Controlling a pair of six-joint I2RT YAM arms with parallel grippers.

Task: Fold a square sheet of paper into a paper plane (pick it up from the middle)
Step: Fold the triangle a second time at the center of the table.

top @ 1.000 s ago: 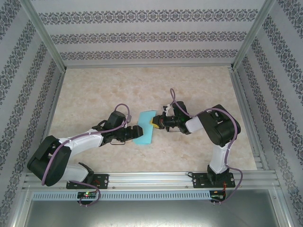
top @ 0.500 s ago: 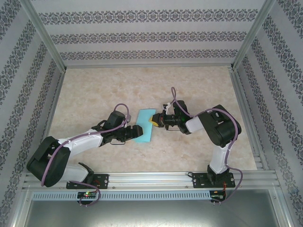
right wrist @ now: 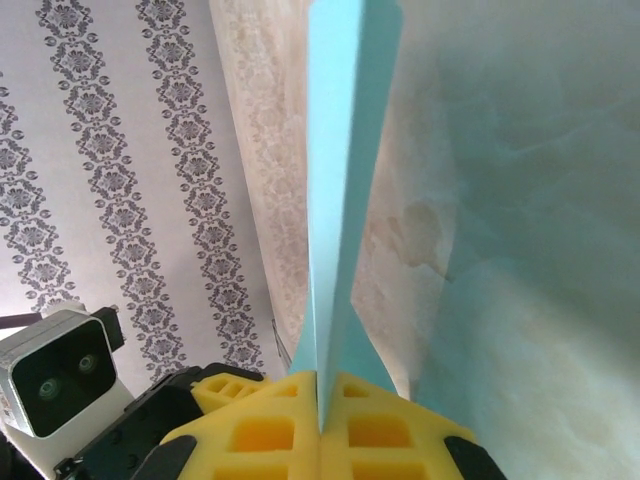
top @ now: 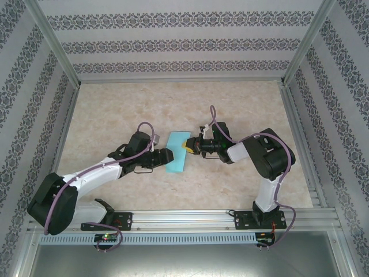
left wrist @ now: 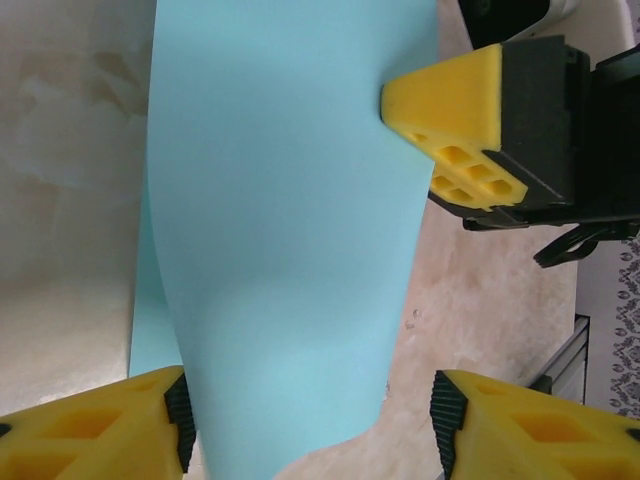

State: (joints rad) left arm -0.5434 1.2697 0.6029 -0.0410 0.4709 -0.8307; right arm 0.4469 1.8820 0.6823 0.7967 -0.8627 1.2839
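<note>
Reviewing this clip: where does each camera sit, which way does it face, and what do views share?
Top external: above and behind the bases, facing down at the table; both arms, left pincer and right pincer show.
Left wrist: on the left arm, facing along its open pincer at the paper sheet between its fingers.
Right wrist: on the right arm, facing along its pincer, shut on the sheet's edge.
Shared: all three show the paper sheet.
</note>
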